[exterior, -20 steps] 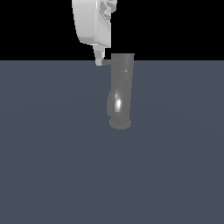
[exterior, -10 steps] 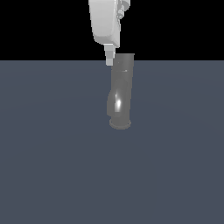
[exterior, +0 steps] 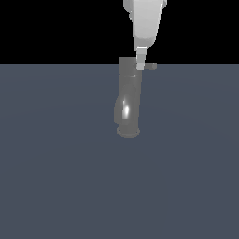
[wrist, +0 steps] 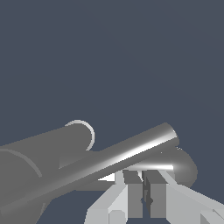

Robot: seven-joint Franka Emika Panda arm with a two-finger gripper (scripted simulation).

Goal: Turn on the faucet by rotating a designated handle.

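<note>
The glossy grey faucet (exterior: 127,100) stands upright on the flat grey-blue floor in the exterior view. Its thin handle (exterior: 150,66) sticks out from the top toward the exterior view's right. My gripper (exterior: 140,63) hangs straight down over the faucet's top right edge, its tips touching or just beside the handle's root. In the wrist view the handle (wrist: 140,151) runs as a bright bar just past my fingertips (wrist: 131,183), with the faucet (wrist: 39,153) body beside it. The gripper (wrist: 142,175) is shut, with only a hairline gap and nothing held.
A plain grey-blue floor (exterior: 56,177) stretches around the faucet, with black background above it. No other objects show.
My gripper has swept toward the exterior view's right, from beside the faucet's top left edge to its top right edge. A handle stub now shows on the right of the top.
</note>
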